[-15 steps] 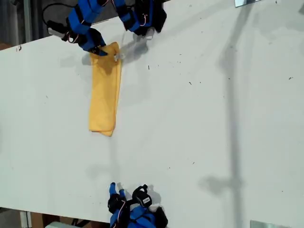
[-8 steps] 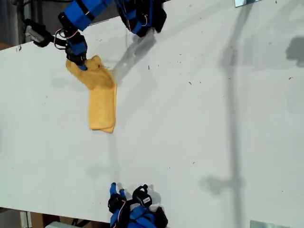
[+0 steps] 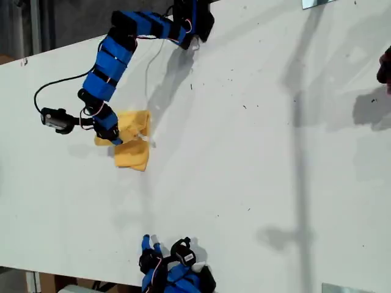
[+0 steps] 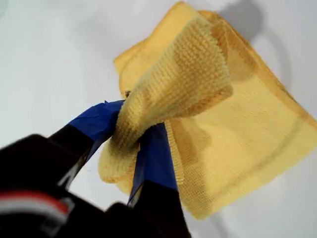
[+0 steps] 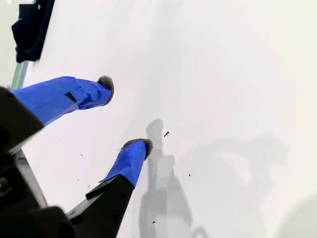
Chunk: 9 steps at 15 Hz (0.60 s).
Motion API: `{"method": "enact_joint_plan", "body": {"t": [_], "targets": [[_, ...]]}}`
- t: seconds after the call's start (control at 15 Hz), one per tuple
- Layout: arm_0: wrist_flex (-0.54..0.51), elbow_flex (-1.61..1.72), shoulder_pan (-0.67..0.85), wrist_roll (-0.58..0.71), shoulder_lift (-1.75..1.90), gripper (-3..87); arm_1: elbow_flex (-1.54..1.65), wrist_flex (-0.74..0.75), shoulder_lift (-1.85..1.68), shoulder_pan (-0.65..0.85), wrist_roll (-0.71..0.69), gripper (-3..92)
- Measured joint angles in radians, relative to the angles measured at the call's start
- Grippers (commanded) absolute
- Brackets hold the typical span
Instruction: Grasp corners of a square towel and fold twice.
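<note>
The yellow-orange towel [image 3: 133, 151] lies as a short, doubled-over bunch on the white table [image 3: 256, 159], left of centre in the exterior view. My first gripper [image 3: 113, 137] reaches down from the exterior view's top and is shut on one end of the cloth, held doubled over the rest. In the first wrist view its blue fingers [image 4: 156, 153] pinch a bunched corner [image 4: 121, 153] above the flat towel [image 4: 237, 139]. My second gripper [image 5: 126, 114] stands open over bare table, at the exterior view's bottom edge [image 3: 148, 240]. A white tag shows at the cloth's right edge in the exterior view.
A black wrist camera with its cable [image 3: 56, 118] sticks out toward the exterior view's left of the first gripper. Metal pieces sit at the top right [image 3: 317, 3] and bottom right [image 3: 342, 288] of the exterior view. A dark shape [image 3: 385, 67] shows at its right edge.
My first gripper has carried the towel's far end from the exterior view's top down toward the near end, doubling the strip over. The second arm has not moved.
</note>
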<state>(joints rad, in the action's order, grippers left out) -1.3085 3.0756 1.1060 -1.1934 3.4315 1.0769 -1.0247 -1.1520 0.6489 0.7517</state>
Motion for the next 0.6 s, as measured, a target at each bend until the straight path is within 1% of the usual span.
{"method": "enact_joint_plan", "body": {"t": [0.27, 0.4, 0.47, 0.6], "targets": [[0.0, 0.0, 0.0, 0.0, 0.005, 19.6, -0.133, 0.069, 0.199, -0.023, 0.0, -0.1], [0.0, 0.0, 0.0, 0.0, 0.005, 19.6, -0.16, 0.11, 0.244, -0.038, 0.0, -0.1], [0.0, 0.0, 0.0, 0.0, 0.005, 19.6, -0.16, 0.12, 0.245, -0.038, 0.0, 4.5], [0.0, 0.0, 0.0, 0.0, 0.005, 19.5, -0.16, 0.146, 0.245, -0.038, 0.0, 28.2]]}}
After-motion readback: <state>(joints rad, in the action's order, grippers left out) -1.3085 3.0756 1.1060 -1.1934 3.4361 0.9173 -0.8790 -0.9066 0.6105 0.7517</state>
